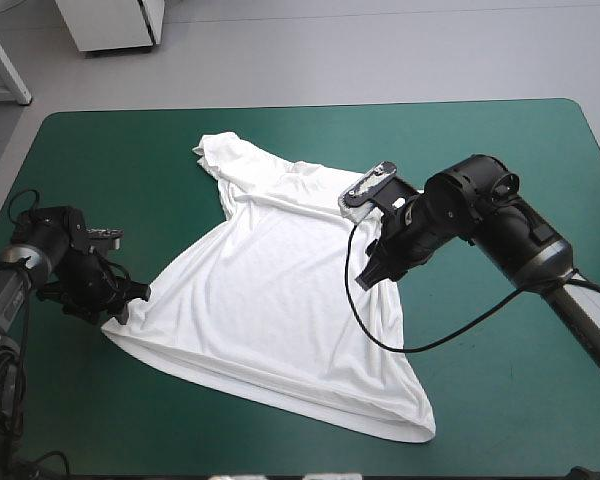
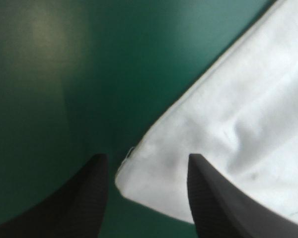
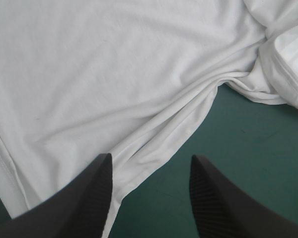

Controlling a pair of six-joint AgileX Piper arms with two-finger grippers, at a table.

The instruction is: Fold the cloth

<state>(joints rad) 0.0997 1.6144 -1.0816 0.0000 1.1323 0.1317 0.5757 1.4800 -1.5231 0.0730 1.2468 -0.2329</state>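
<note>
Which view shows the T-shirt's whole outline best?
High view: the T-shirt lies spread on the teal-green cover, most edges visible, some hidden by the right arm. Left wrist view shows one corner inside the open left claw; right wrist view, a wrinkled side edge by the open right claw.

Thin white knit-cloth T-shirt (image 1: 280, 300), matt and soft, its surface drawn into fine creases and its hem stitched. Smooth teal-green table cover (image 1: 120, 150), matt, with a faint pale sheen where the light falls. Black fin-shaped fingers (image 3: 87, 208), matt, with a close, finely ribbed texture.
</note>
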